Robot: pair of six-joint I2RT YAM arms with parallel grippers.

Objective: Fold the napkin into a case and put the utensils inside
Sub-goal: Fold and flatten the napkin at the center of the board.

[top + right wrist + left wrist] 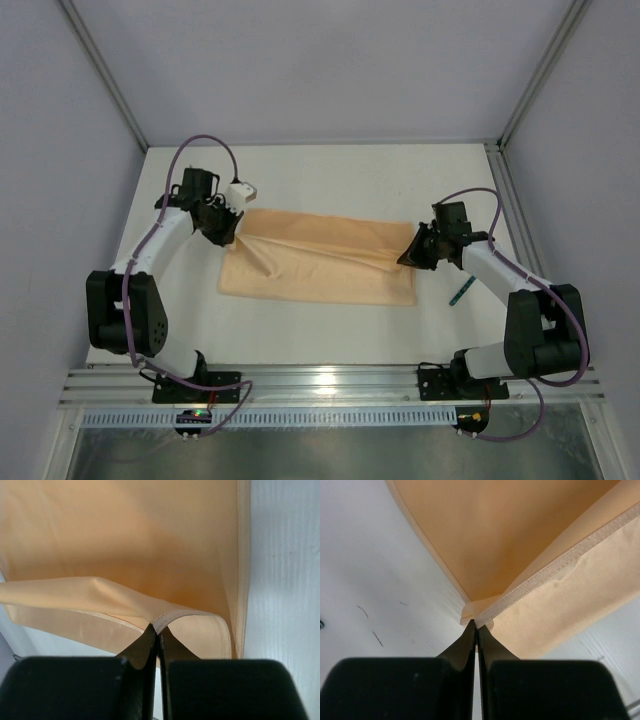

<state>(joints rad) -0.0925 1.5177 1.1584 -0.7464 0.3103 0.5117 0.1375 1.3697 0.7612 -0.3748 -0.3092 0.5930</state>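
The peach-orange napkin (320,262) lies across the middle of the table, partly folded, its near part lifted and stretched between both grippers. My left gripper (226,224) is shut on the napkin's near left corner (476,622). My right gripper (412,255) is shut on the hemmed right edge (172,617), raised above the lower layer (210,635). One teal-handled utensil (458,293) lies on the table right of the napkin, by the right arm. The other utensil is out of view.
The white table (330,175) is walled by grey panels at the back and sides. An aluminium rail (330,385) with the arm bases runs along the near edge. Cables loop off both arms.
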